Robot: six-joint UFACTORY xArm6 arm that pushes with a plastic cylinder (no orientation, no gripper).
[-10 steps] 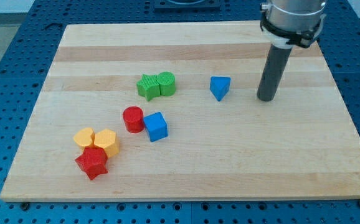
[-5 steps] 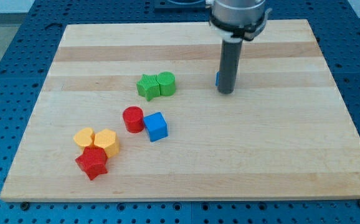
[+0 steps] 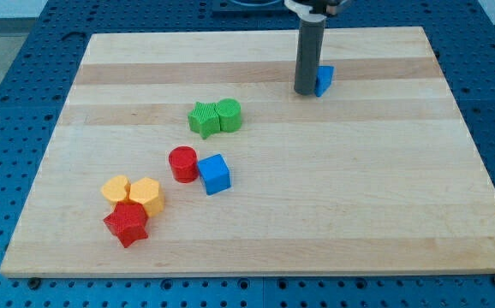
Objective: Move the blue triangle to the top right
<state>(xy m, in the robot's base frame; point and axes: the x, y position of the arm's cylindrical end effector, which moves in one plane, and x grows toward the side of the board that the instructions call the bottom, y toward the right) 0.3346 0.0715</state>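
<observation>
The blue triangle [image 3: 325, 79] lies on the wooden board [image 3: 256, 214] toward the view's top, a little right of centre. The dark rod comes down from the view's top and partly hides the triangle's left side. My tip [image 3: 305, 91] rests on the board touching the triangle's left side.
A green star [image 3: 203, 119] and a green cylinder [image 3: 229, 115] sit together at centre left. A red cylinder [image 3: 182, 163] touches a blue cube [image 3: 215, 174]. Two yellow blocks [image 3: 133, 192] and a red star [image 3: 127, 224] cluster at the view's lower left.
My tip moved left across the board, then toward the view's top. The blue triangle moved up and slightly right from its earlier spot. The other blocks did not move.
</observation>
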